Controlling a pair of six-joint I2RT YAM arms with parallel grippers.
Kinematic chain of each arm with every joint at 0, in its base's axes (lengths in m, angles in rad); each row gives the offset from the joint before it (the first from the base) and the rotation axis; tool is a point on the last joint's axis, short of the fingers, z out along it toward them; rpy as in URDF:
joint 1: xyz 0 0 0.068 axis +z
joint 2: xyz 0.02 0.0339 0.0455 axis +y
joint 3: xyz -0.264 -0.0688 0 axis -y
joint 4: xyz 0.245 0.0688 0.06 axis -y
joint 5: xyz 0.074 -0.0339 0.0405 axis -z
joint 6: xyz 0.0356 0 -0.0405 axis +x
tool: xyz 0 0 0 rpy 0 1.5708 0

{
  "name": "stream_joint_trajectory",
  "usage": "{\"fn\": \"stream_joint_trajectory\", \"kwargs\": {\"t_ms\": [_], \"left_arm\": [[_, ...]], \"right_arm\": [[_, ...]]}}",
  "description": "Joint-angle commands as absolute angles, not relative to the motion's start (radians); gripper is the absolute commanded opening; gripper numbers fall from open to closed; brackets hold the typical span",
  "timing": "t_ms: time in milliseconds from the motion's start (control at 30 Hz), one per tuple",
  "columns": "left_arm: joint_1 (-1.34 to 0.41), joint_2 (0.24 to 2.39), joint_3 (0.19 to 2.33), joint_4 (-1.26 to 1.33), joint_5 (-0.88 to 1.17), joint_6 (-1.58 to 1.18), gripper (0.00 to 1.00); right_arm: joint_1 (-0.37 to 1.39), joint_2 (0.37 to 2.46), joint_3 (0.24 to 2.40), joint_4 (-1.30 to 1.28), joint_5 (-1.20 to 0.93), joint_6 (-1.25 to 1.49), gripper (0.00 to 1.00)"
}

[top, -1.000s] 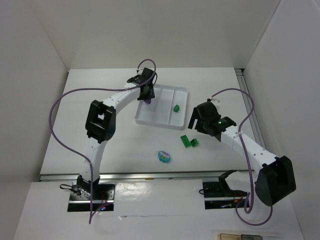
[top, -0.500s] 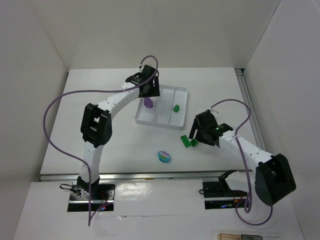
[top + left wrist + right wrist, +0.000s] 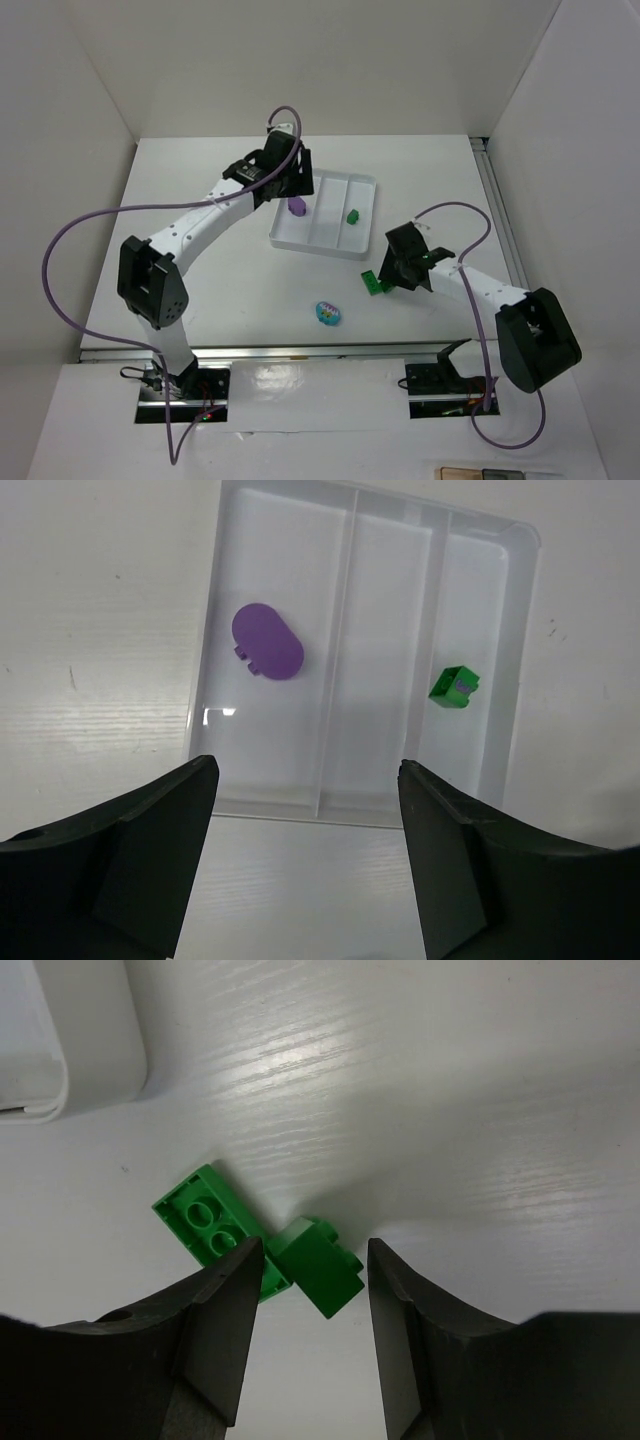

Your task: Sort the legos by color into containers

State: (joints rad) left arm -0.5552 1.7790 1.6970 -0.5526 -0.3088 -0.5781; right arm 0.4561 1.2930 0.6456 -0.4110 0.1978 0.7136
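The white tray (image 3: 318, 246) holds a purple piece (image 3: 297, 207) in its left compartment and one green brick (image 3: 352, 215) in its right compartment. My left gripper (image 3: 292, 188) hovers above the tray's far left end. In the left wrist view it (image 3: 305, 770) stands open and empty, with the purple piece (image 3: 267, 642) and green brick (image 3: 455, 687) below. My right gripper (image 3: 385, 281) is down at two green bricks (image 3: 372, 283) on the table. In the right wrist view it (image 3: 312, 1250) is open and straddles the small brick (image 3: 320, 1265). A flat brick (image 3: 205, 1218) lies beside it.
A cyan oval piece (image 3: 328, 313) lies on the table near the front edge, left of the right gripper. A corner of the tray (image 3: 70, 1050) shows at the upper left of the right wrist view. White walls enclose the table on three sides.
The left gripper opened and let the purple piece drop into the left compartment, then drew back. The right gripper came down-left to the two green bricks and narrowed around the small one.
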Motion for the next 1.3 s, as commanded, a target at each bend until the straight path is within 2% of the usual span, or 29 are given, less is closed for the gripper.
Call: {"fn": "stream_joint_trajectory", "kwargs": {"t_ms": [0, 233, 267, 400, 700, 1133, 1200, 1233, 1267], "left_arm": [[-0.555, 1.784, 1.677, -0.546, -0.305, -0.580, 0.85], [-0.565, 1.775, 1.677, -0.555, -0.295, -0.580, 0.85], [-0.565, 1.775, 1.677, -0.555, -0.295, -0.580, 0.85], [-0.565, 1.766, 1.667, -0.555, -0.295, -0.580, 0.85], [-0.565, 1.735, 1.648, -0.565, -0.295, -0.580, 0.85], [-0.597, 1.540, 1.431, -0.574, -0.218, -0.623, 0.86], [-0.606, 1.513, 1.408, -0.574, -0.218, -0.623, 0.87], [-0.615, 1.513, 1.408, -0.574, -0.218, -0.623, 0.88], [-0.615, 1.503, 1.398, -0.583, -0.227, -0.623, 0.94]], "right_arm": [[0.465, 1.293, 0.644, -0.351, 0.210, 0.723, 0.53], [0.465, 1.333, 0.653, -0.353, 0.219, 0.713, 0.52], [0.465, 1.321, 0.653, -0.353, 0.219, 0.713, 0.42], [0.465, 1.290, 0.653, -0.377, 0.241, 0.722, 0.30], [0.465, 1.177, 0.799, -0.468, 0.337, 0.686, 0.30], [0.465, 1.676, 1.218, -0.268, 0.313, 0.548, 0.30], [0.465, 1.719, 1.239, -0.255, 0.287, 0.537, 0.38], [0.465, 1.729, 1.253, -0.246, 0.287, 0.537, 0.47], [0.465, 1.738, 1.262, -0.245, 0.278, 0.537, 0.58]]}}
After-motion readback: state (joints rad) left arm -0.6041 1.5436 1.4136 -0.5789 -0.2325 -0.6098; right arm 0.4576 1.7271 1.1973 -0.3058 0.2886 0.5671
